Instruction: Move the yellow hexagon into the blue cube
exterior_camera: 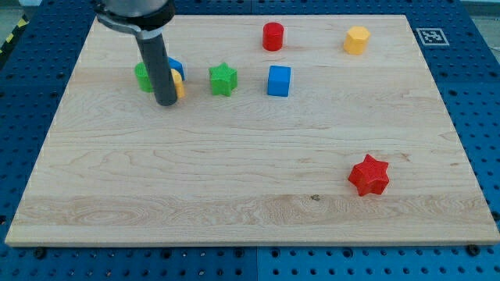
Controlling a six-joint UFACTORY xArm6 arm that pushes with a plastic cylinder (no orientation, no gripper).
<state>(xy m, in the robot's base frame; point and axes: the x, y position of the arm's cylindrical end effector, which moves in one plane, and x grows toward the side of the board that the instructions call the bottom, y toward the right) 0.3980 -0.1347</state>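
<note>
My tip point(166, 102), the lower end of the straight dark rod, rests on the light wooden board point(234, 172) toward the view's upper left, within a cluster of partly hidden pieces: a green block point(143, 76) on its left, a blue block point(176, 67) and a yellow-orange block point(179, 85) on its right, shapes not discernible. The rod carries no jaws, so no jaw state applies. The yellow hexagon block point(356, 39) sits near the view's top right, well apart from the blue cube point(278, 80), which lies just right of the green star block point(223, 79), with a red cylinder point(273, 36) above it and a red star block point(369, 175) at lower right.
</note>
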